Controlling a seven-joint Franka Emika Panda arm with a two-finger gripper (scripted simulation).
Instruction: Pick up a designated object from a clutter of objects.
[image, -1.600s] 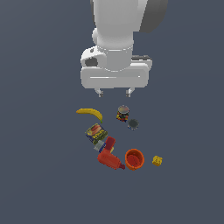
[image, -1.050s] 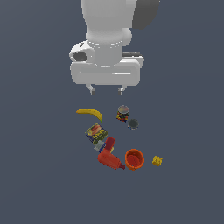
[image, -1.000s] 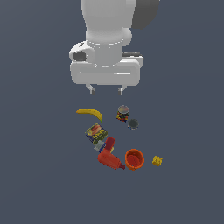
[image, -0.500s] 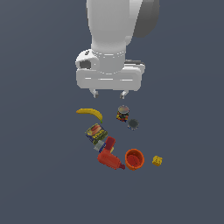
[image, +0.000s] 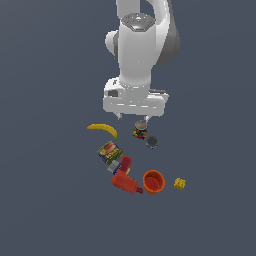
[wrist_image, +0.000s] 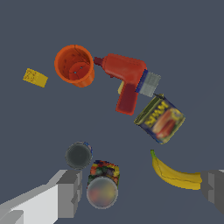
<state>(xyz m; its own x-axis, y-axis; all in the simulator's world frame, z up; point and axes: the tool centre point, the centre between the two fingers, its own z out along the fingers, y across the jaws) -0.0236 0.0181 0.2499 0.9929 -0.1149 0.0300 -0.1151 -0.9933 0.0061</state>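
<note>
The designated object is a small can (image: 140, 131) with a multicoloured label and grey metal top, standing upright in the clutter of objects. In the wrist view the can (wrist_image: 103, 185) sits between my fingers, close to one finger (wrist_image: 70, 192); the other finger (wrist_image: 214, 190) is far off. My gripper (image: 135, 118) hovers high above the can, open and empty; it also shows in the wrist view (wrist_image: 142, 192). A dark grey disc (image: 152, 142) lies right beside the can and shows in the wrist view too (wrist_image: 78, 155).
A yellow banana (image: 103, 130) lies at the exterior view's left of the can. Nearer the camera are a colourful flat box (image: 109, 152), a red power drill (image: 125, 178), an orange cup (image: 153, 181) and a tiny yellow block (image: 180, 184).
The hand swung to the exterior view's left, then came back right and down. It now hangs lower, still well above the can. The objects have not moved.
</note>
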